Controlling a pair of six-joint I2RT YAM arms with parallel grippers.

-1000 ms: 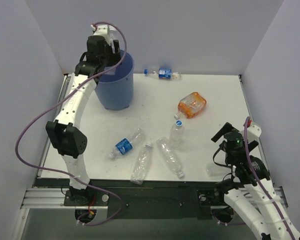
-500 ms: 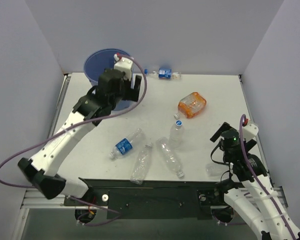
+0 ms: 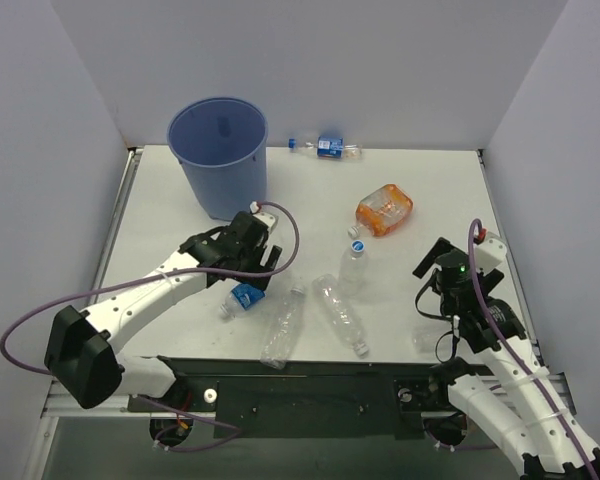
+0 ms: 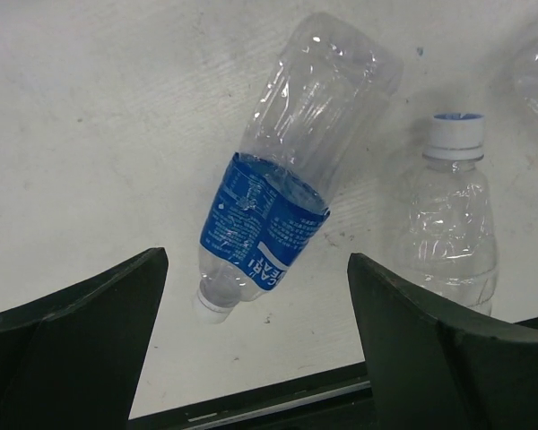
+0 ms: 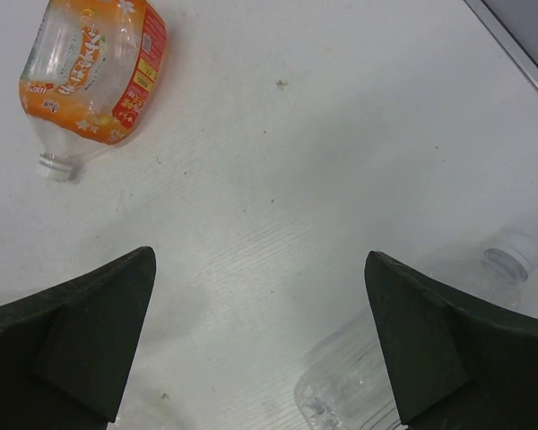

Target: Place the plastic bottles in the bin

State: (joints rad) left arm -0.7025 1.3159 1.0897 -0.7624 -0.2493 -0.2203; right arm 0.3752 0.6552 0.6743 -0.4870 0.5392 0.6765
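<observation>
The light-blue bin [image 3: 225,185] stands at the back left. A clear bottle with a blue label [image 3: 242,295] lies front centre; it also shows in the left wrist view [image 4: 278,206]. My left gripper [image 3: 252,262] hovers right over it, open and empty, with its fingers either side of the label end [image 4: 255,260]. Two more clear bottles [image 3: 285,327] [image 3: 340,313] lie near the front edge, and one with a blue cap [image 3: 352,262] stands mid-table. My right gripper [image 3: 432,272] is open and empty [image 5: 260,255], above a clear bottle [image 5: 412,358] by the front right edge [image 3: 425,340].
An orange-labelled bottle [image 3: 384,209] lies right of centre and shows in the right wrist view [image 5: 90,67]. A small blue-labelled bottle [image 3: 326,147] lies at the back wall. White walls enclose the table on three sides. The black front rail [image 3: 310,375] runs in front of the bottles.
My left arm swung from above the bin down and forward to the blue-labelled bottle, uncovering the bin. My right gripper moved slightly up and left. No bottle moved.
</observation>
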